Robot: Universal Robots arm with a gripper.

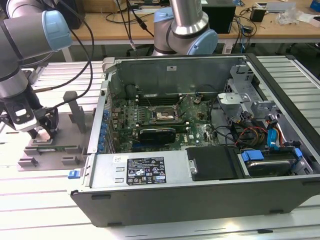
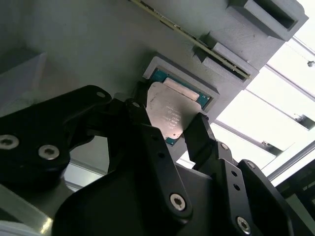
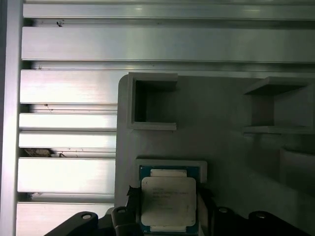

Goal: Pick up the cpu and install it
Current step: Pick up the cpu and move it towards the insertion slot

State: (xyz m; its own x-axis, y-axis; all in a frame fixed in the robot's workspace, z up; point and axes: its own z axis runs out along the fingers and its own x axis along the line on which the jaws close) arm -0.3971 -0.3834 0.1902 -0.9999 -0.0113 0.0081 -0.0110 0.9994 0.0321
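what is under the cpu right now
The cpu lies in a raised-rim pocket of the grey tray; the green edge of its board shows around the metal top. The pocket floor beneath it is covered by the chip, so it cannot be seen.

At the middle of the frame you have the cpu, silver-grey lid up with a green board edge showing round it. It lies flat in a shallow square recess of the grey tray. Your gripper takes up the near part of the picture: black linkages with bright screw heads, their ends at two opposite sides of the chip, hiding one of its corners. Beyond the recess a thin strip runs edge-on across the tray, and past it sits a deep rectangular pocket. Off the tray's edge you see the bright ribbed table.
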